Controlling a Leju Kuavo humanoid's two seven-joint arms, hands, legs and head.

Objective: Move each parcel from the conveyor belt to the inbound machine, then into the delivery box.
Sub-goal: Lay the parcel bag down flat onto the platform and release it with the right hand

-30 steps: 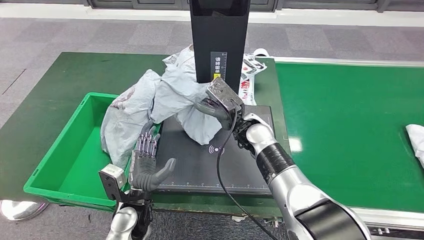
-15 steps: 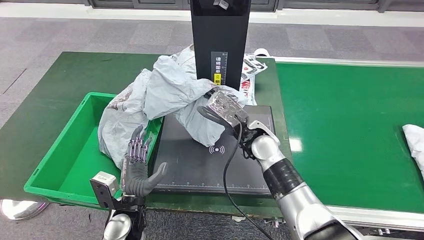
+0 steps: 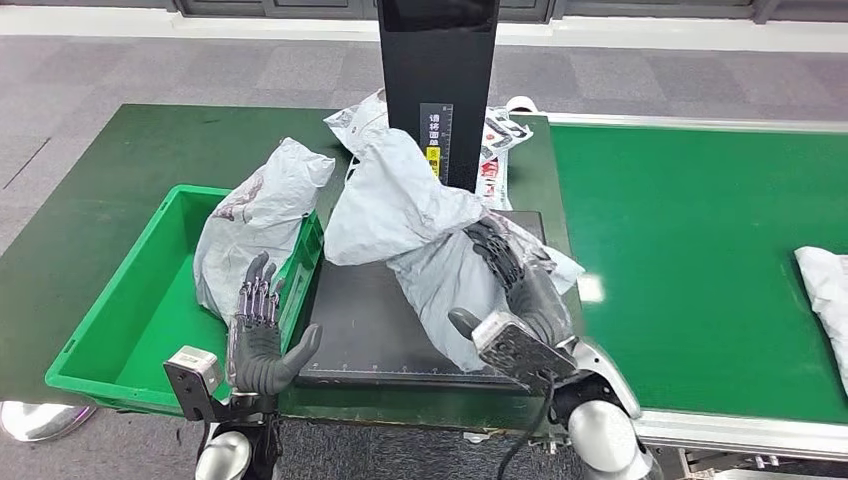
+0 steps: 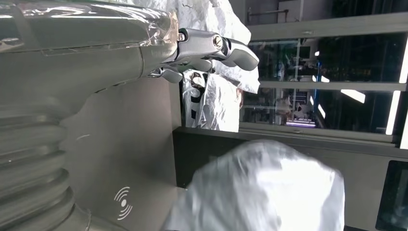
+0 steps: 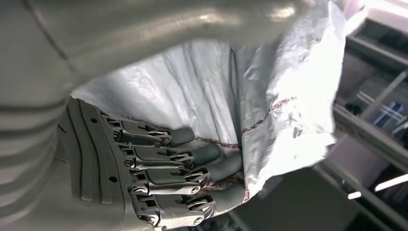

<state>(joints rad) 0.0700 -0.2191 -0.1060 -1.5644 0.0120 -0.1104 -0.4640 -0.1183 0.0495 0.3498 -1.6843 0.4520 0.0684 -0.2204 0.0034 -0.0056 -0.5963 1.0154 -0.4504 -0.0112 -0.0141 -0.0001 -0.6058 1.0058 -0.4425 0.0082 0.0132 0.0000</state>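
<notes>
My right arm has swung back toward me, and my right hand (image 3: 520, 290) has turned a little. A moment ago it touched the bag (image 3: 420, 225) from above, near the black post (image 3: 438, 80). Now it lies at 5 o'clock on the bag, with fingers (image 5: 192, 156) pressed against the plastic. I think it is open and not gripping the bag, and the scan step looks about done.

The bag rests on the dark machine plate (image 3: 370, 330). The green box (image 3: 130, 320) sits at 9 o'clock from it, with another bag (image 3: 250, 220) leaning inside. The box comes next.

My left hand (image 3: 258, 335) has shifted a little to the side. It waits open and empty by the box edge.
</notes>
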